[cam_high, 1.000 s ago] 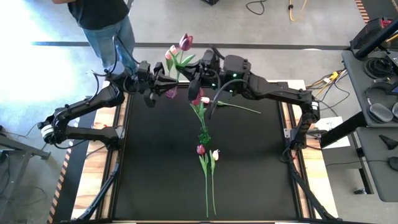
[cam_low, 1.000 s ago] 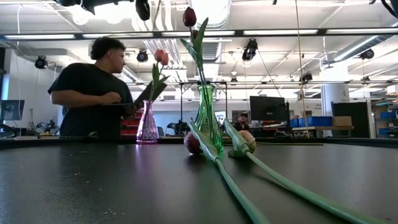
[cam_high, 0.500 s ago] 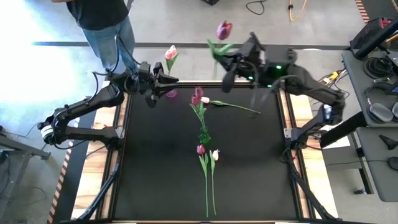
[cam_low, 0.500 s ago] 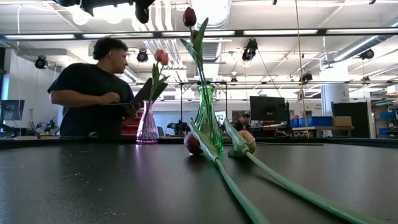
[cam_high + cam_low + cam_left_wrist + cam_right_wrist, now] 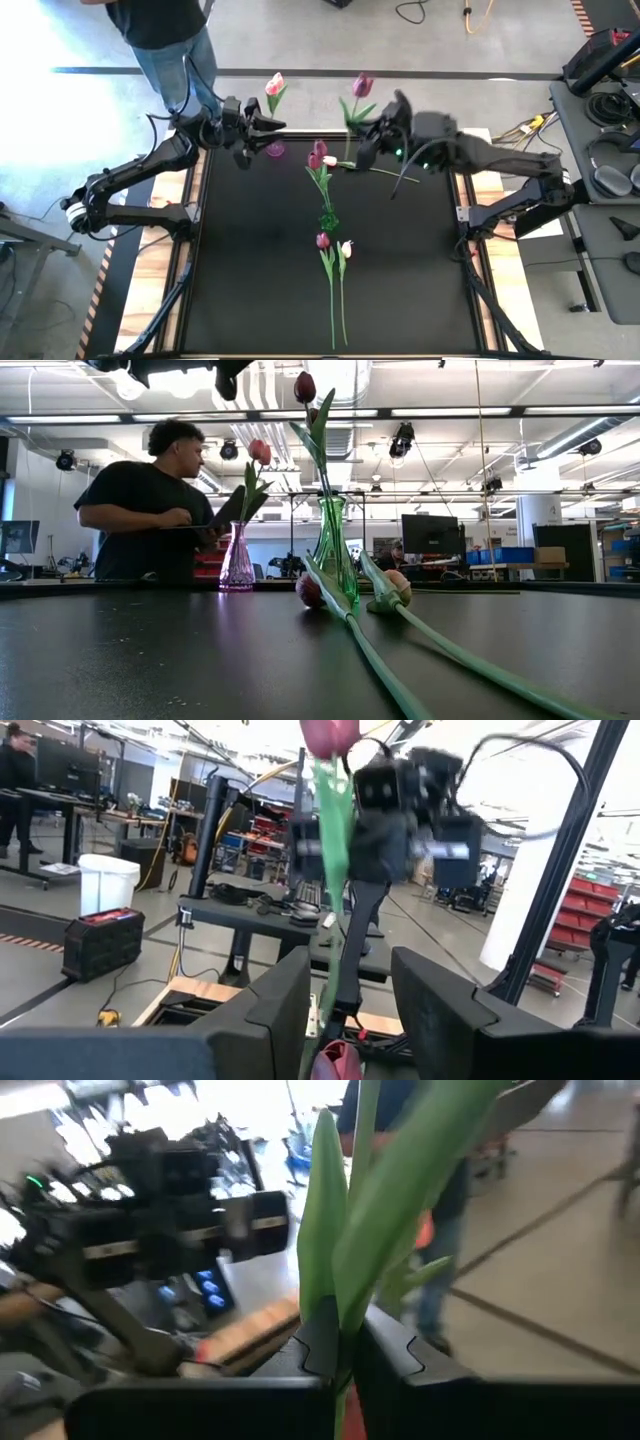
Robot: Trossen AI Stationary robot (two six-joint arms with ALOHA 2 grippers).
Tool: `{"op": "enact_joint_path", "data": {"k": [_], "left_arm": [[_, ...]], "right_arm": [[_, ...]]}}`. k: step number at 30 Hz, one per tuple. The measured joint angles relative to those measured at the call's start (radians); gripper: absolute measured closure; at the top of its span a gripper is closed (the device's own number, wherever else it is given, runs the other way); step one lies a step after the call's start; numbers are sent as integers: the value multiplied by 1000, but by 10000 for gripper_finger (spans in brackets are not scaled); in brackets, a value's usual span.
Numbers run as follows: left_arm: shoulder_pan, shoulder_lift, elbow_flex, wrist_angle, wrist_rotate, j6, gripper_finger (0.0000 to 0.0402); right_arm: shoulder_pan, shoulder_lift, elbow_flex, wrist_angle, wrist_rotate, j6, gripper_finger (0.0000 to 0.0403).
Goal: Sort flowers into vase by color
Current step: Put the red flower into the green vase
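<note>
My right gripper (image 5: 363,140) (image 5: 345,1350) hovers over the table's far edge, shut on a dark magenta tulip (image 5: 361,84). This tulip also shows in the left wrist view (image 5: 330,735). My left gripper (image 5: 270,125) (image 5: 350,1020) is open and holds still beside the purple vase (image 5: 275,150) (image 5: 238,560), touching nothing. A pink tulip (image 5: 273,84) (image 5: 260,452) stands in the purple vase. The green vase (image 5: 328,217) (image 5: 333,550) holds a dark tulip (image 5: 304,387). Two tulips (image 5: 322,240) (image 5: 346,245) lie with their stems toward the near edge. Another pink one (image 5: 331,160) lies farther back. My right gripper pinches the dark tulip's green stem (image 5: 342,1325) between its two fingers, just below the leaves (image 5: 390,1190). The fingers come level from the table's right side and lie across the stem. The flower is lifted clear and stands roughly upright, head above the fingers.
A person (image 5: 165,30) (image 5: 150,510) stands beyond the far left corner. The black mat (image 5: 250,280) has bare room left and right of the lying stems. Wooden table edges (image 5: 160,290) flank it.
My right gripper, shut on the dark tulip, has swung away from the left gripper and the purple vase toward the table's right and far edge. It has then come back a little toward the near edge. The tulip has travelled with it, staying upright.
</note>
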Motion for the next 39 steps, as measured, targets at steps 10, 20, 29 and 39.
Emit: {"op": "enact_joint_path", "data": {"k": [10, 20, 29, 39], "left_arm": [[34, -4, 0, -8, 0, 0, 273], [46, -4, 0, -32, 1, 6, 273], [48, -4, 0, -40, 3, 7, 273], [77, -13, 0, -53, 5, 8, 273]], "right_arm": [[118, -6, -265, 292, 70, 113, 390], [148, -3, -375, 362, 112, 97, 390], [148, 8, -463, 470, 111, 86, 390], [148, 70, -464, 463, 95, 79, 390]]}}
